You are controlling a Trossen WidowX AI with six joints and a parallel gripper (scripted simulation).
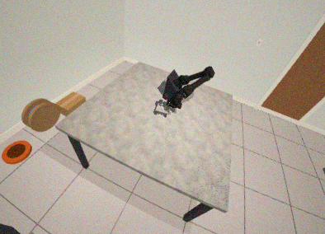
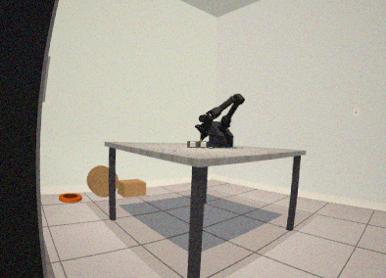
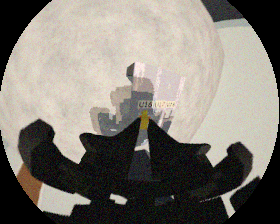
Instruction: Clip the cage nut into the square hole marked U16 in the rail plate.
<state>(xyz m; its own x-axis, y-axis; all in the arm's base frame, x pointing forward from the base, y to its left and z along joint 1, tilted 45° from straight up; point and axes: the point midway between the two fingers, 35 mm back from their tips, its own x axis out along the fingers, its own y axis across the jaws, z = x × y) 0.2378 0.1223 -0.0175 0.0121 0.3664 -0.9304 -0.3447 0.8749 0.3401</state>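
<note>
My gripper point(image 3: 144, 118) is shut on the cage nut point(image 3: 144, 121), a small yellow piece showing between the fingertips in the wrist view. In the exterior view the gripper point(image 2: 201, 138) points down just above the rail plate point(image 2: 190, 144). In the wrist view the pale rail plate point(image 3: 146, 72) lies right beyond the fingertips, with its U16 label point(image 3: 145, 104) just above the nut. The fingertips hide the square hole, so I cannot tell whether the nut touches the plate. In the top view the rail plate point(image 1: 156, 109) shows beside the dark arm.
The plate stands on the grey speckled table point(image 1: 124, 138) point(image 2: 147, 151), close to the arm's base point(image 2: 222, 137). On the floor beyond the table are an orange ring point(image 1: 25, 157) point(image 2: 61, 198), a round wooden thing point(image 1: 43, 118) point(image 2: 101, 181) and a wooden block point(image 1: 74, 102) point(image 2: 133, 188).
</note>
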